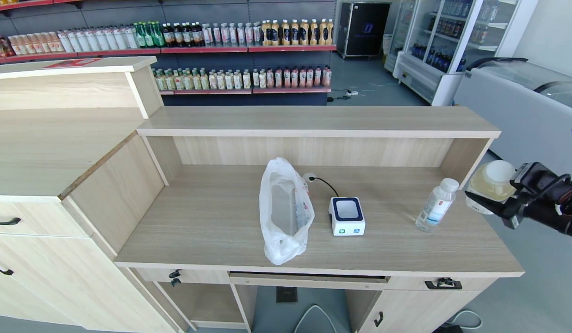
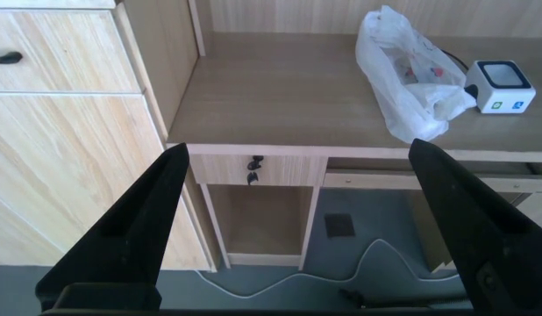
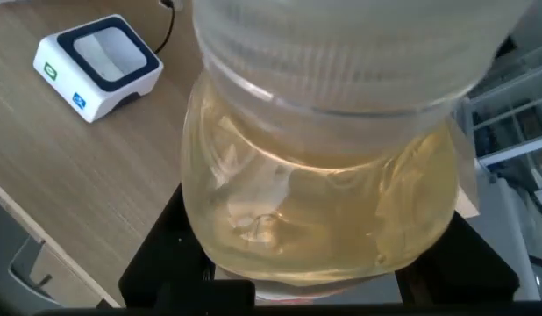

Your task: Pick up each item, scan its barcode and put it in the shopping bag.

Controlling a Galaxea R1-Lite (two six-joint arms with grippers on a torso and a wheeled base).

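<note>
While the right tool (image 1: 485, 196) clasps it, the jar (image 1: 494, 182) points lid-up.

Wooden counter (image 1: 212, 217): white shopping bag (image 1: 286, 212), scanner (image 1: 346, 215) just beside it, clear bottle (image 1: 436, 206) standing near right end.

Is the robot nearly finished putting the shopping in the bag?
Not yet. I cannot tell whether anything is inside the shopping bag. The right gripper holds a jar of yellowish liquid beyond the right end of the counter, away from the barcode scanner, so it probably needs scanning and bagging. The clear bottle stands on the counter, waiting its turn.
</note>
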